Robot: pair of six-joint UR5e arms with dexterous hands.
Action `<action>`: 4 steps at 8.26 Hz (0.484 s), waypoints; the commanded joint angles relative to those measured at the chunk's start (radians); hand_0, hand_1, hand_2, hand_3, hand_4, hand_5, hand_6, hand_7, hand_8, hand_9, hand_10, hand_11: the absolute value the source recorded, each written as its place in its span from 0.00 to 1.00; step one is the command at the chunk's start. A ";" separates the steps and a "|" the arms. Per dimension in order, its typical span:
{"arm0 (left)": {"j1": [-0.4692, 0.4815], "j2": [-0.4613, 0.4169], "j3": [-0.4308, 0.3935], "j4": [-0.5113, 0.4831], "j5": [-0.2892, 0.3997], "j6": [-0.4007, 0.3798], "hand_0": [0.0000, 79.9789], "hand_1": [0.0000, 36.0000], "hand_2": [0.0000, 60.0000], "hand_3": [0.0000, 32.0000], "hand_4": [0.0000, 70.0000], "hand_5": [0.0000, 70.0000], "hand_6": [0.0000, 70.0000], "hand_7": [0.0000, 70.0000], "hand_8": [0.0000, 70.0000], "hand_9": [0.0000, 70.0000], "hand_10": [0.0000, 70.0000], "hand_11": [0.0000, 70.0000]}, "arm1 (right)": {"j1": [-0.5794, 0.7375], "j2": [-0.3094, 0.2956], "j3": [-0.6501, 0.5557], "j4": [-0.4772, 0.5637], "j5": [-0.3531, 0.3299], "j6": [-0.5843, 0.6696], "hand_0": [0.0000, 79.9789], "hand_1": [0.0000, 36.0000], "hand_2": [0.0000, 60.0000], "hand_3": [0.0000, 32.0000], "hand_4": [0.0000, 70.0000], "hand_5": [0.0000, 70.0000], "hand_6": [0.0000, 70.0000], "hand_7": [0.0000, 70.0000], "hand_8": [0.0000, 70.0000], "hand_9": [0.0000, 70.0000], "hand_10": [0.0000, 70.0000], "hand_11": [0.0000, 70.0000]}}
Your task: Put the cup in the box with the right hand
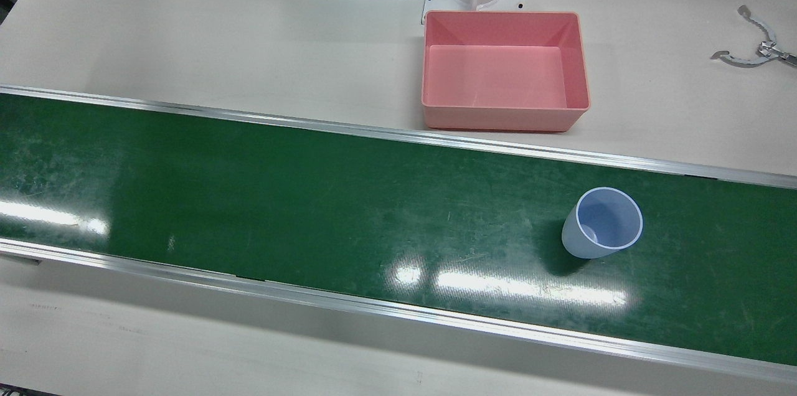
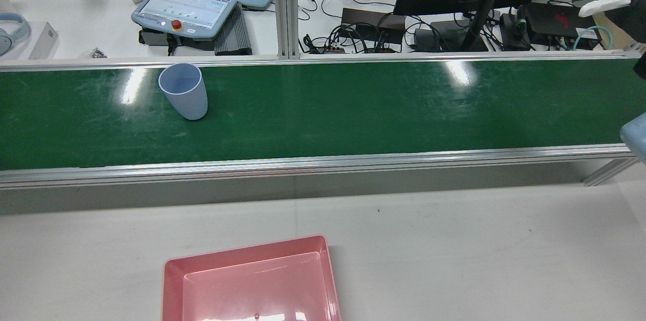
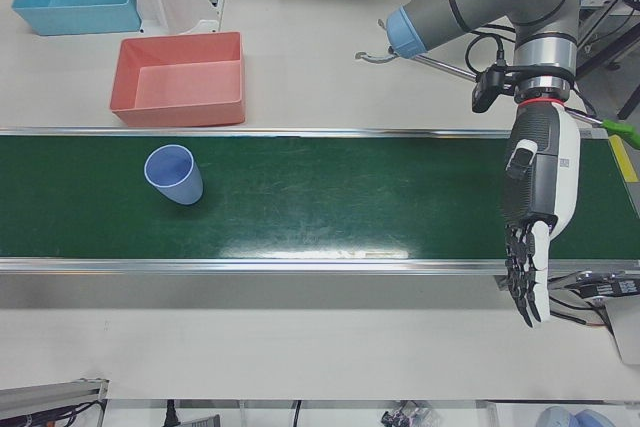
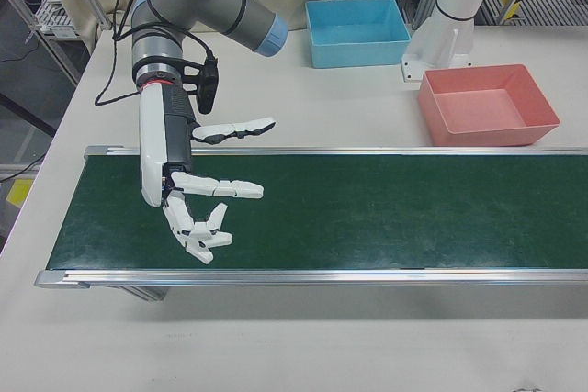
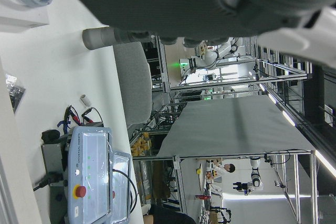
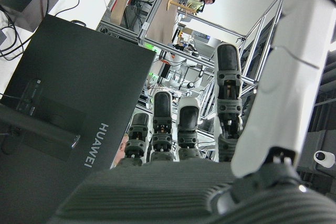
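the cup [image 1: 603,223] stands upright on the green belt [image 1: 311,197], apart from the pink box [image 1: 504,69] on the table [image 1: 187,28]. only the right-front view shows the right hand [image 4: 197,199] whole, fingers spread wide, empty. the left hand [image 3: 535,237] hangs with fingers straight, empty. the right hand view reads "huawei" on a monitor [image 6: 68,108].

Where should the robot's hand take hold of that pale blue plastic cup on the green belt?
Probably around the side wall of the pale blue plastic cup, fingers wrapping from the side. It stands upright, mouth up, tapering downward, alone on the green conveyor belt, so every side is free.
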 commanded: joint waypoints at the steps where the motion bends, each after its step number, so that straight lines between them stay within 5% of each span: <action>1: 0.000 0.000 0.000 -0.001 0.000 0.000 0.00 0.00 0.00 0.00 0.00 0.00 0.00 0.00 0.00 0.00 0.00 0.00 | 0.000 0.000 0.003 0.000 -0.002 0.000 0.71 0.30 0.00 0.00 0.73 0.09 0.30 1.00 0.25 0.55 0.18 0.28; 4: 0.000 0.000 0.000 -0.001 0.000 0.000 0.00 0.00 0.00 0.00 0.00 0.00 0.00 0.00 0.00 0.00 0.00 0.00 | 0.000 -0.001 0.003 0.000 -0.002 0.000 0.71 0.30 0.00 0.00 0.72 0.09 0.29 1.00 0.24 0.54 0.18 0.28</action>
